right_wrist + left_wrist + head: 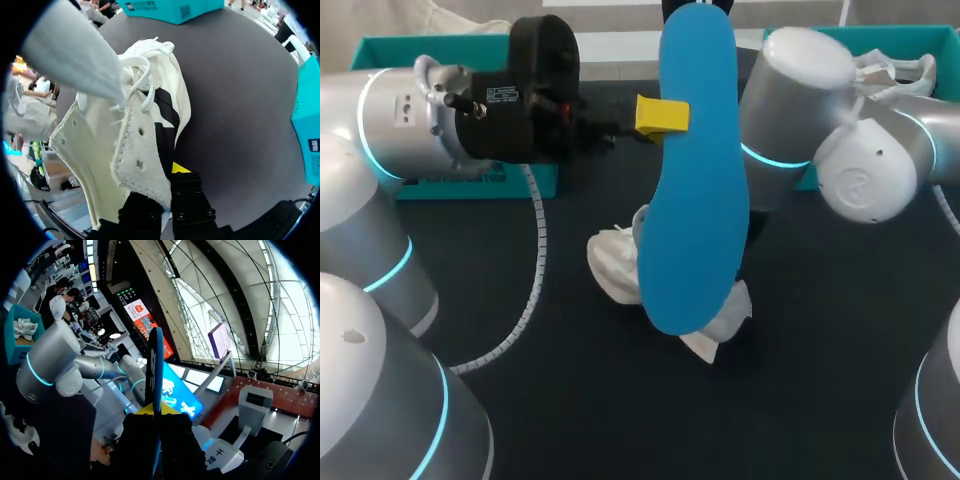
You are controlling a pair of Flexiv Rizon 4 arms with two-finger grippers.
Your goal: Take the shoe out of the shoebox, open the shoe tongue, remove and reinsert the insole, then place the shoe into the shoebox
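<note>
A blue insole [695, 180] hangs upright in the air over the middle of the table, with my left gripper [660, 115] shut on its edge. In the left wrist view the insole [156, 365] runs edge-on between that gripper's [156, 415] fingers. Behind the insole, the white shoe [615, 265] lies on the dark table and is partly hidden. My right arm [800, 90] reaches down behind the insole, so its gripper is hidden there. The right wrist view shows my right gripper [167, 185] shut on the eyelet flap of the white, black-striped shoe [145, 115].
A teal shoebox [440, 55] stands at the back left behind my left arm. A second teal box [935, 45] at the back right holds another white shoe [892, 70]. A white spiral cable [535, 260] trails over the table's left side.
</note>
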